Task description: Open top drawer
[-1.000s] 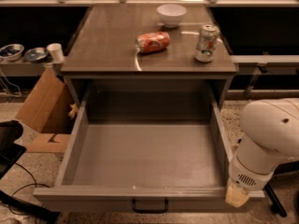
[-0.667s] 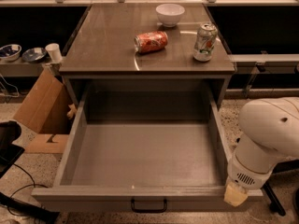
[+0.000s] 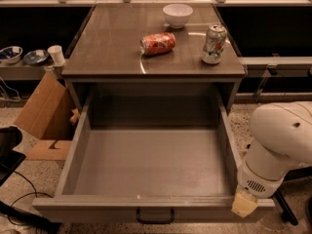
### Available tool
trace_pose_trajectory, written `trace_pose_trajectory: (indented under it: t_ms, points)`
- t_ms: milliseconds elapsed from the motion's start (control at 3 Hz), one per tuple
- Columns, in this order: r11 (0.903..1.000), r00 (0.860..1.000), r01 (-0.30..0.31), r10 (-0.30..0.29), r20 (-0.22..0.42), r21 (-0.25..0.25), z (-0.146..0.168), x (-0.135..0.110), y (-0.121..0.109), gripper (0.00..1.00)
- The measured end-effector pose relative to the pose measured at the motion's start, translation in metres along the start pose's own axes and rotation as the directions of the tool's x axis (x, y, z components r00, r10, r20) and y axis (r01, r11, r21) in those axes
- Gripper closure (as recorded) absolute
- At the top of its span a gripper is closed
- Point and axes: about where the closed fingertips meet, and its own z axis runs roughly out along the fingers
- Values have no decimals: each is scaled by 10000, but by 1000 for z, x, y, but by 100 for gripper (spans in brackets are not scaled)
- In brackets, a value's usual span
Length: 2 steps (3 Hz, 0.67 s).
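A grey cabinet with a flat worktop (image 3: 112, 57) fills the middle of the view. Below it the top drawer (image 3: 151, 160) stands pulled far out toward the viewer, its deep grey inside bare; judged from this, the opening looks all but done. Its long axis runs from left to right. A white robot arm (image 3: 280, 140) curves in from the right. The tool (image 3: 243, 204) sits at the arm's pale end, touching or just beside the right corner of the drawer front; whether it is wide or narrow cannot be told. The dark loop handle (image 3: 155, 216) lies to the tool's left, at the front's centre.
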Motion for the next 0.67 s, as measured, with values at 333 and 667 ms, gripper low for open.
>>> trace_pose_trajectory:
  t_ms: [333, 667]
  points:
    - [9994, 9999, 143, -142, -45, 323, -27, 0, -3, 13]
    - [9940, 9996, 270, -262, -97, 1060, -90, 0, -5, 0]
